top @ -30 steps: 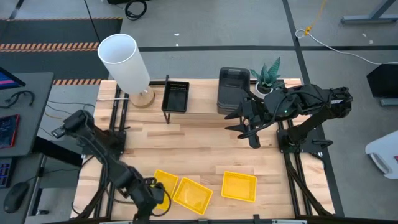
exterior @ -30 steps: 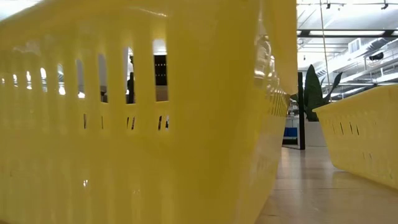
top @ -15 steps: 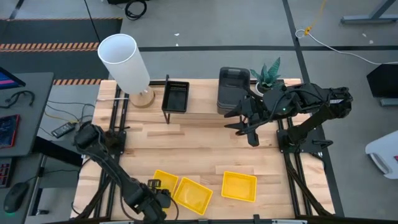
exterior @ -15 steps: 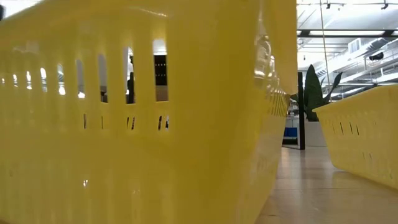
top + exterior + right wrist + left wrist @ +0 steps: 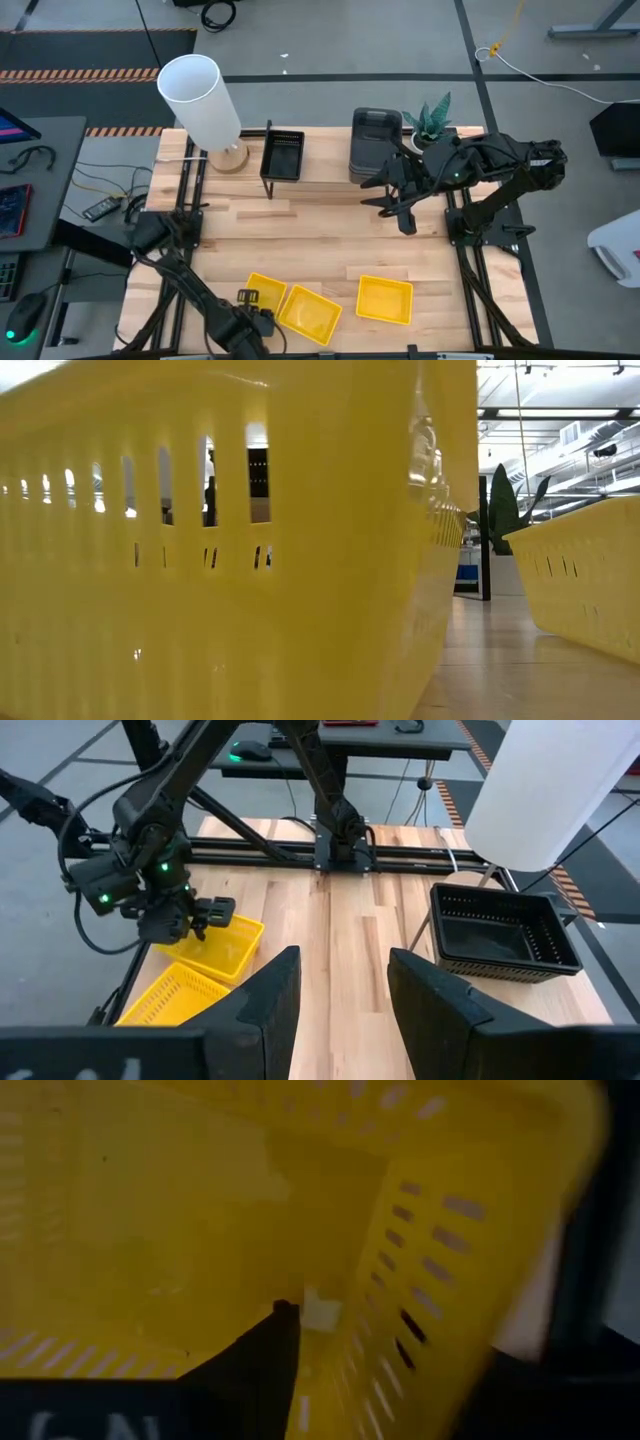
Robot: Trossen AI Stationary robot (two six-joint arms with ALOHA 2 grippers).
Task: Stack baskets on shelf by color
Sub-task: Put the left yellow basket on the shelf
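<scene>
Left hand (image 5: 250, 303) is seen at the near left of the tabletop (image 5: 330, 245), set at the rim of the leftmost yellow basket (image 5: 262, 292). In the left wrist view one dark finger (image 5: 262, 1370) is seen inside that basket, against its slotted wall; whether the fingers are clamped on the wall cannot be told. In the right wrist view the same hand (image 5: 195, 917) is seen at the upper edge of the basket (image 5: 222, 942).

A second yellow basket (image 5: 310, 313) is seen just beside the first, apparently touching it at a corner, both turned at an angle. A third yellow basket (image 5: 385, 299) is placed apart from them, toward the near right. In the low view the frame is mostly filled by a yellow slotted wall (image 5: 230, 560), with another yellow basket (image 5: 585, 575) at the right edge.

The shelf (image 5: 330, 180) is seen along the far side of the tabletop. A black slotted basket (image 5: 282, 156) is set on it left of centre, and a dark grey stack of baskets (image 5: 374, 142) right of centre.

Right hand (image 5: 405, 215) is held above the tabletop in front of the grey stack, fingers (image 5: 270, 995) apart, nothing between them.

A white lamp (image 5: 203, 100) stands at the far left corner and a small potted plant (image 5: 430, 122) at the far right.
</scene>
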